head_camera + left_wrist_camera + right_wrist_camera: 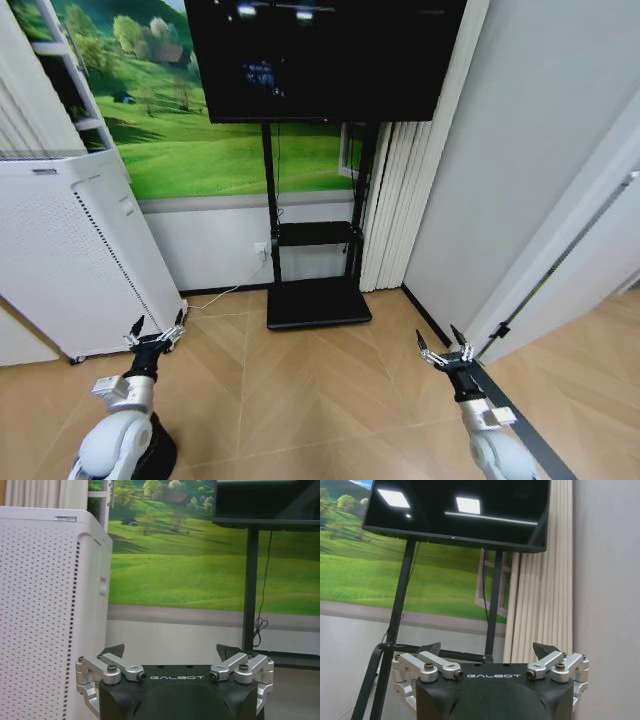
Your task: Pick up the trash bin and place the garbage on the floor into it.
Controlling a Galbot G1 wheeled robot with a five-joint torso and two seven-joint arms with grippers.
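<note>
Two tools are on record, one per arm, and both hang low over the wooden floor point(330, 400) with nothing between their fingers. The left tool point(158, 325) has its jaws spread apart, just in front of the single white perforated appliance point(70, 250). The right tool point(440, 345) is likewise spread apart, close to the open white door point(560, 270) on the robot's right. One black screen point(320, 55) stands on one black floor stand point(315, 300) against the far wall, between the two tools and well beyond them. One green landscape mural point(200, 140) lies behind it, and pleated white curtains point(395, 200) hang on both sides of the mural. At the lower edge of the head view, one dark round shape point(158, 455) sits on the floor touching or just beside the left arm; whether it is the trash bin cannot be told. The left wrist view shows the left tool point(171, 652) facing the appliance's side and the mural, and it picks out a cable point(260, 625) hanging by the stand's post. The right wrist view shows the right tool point(487, 649) facing the screen, with two ceiling lights reflected in the glass, and the curtains beside the screen.
</note>
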